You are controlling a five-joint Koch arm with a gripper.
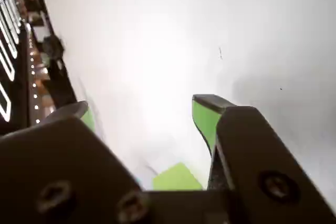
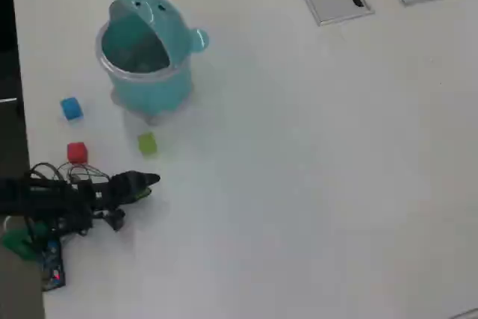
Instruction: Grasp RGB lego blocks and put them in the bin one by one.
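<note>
Overhead view: gripper low over table, empty; yellow-green block just beyond its tip, apart; red block beside the arm; blue block farther, left of teal bin; wrist view: jaws spread wide, nothing held between, yellow-green block in view at bottom centre.

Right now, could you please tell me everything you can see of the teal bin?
In the overhead view the teal bin stands upright on the white table, near the upper left. It is round, looks like smooth plastic, and has a small knob on its right side. Its domed lid, marked with a face, is tilted back so the dim interior shows; I cannot see any contents. The yellow-green block lies just below it and the blue block to its left, both apart. Nothing touches it but the table.
</note>
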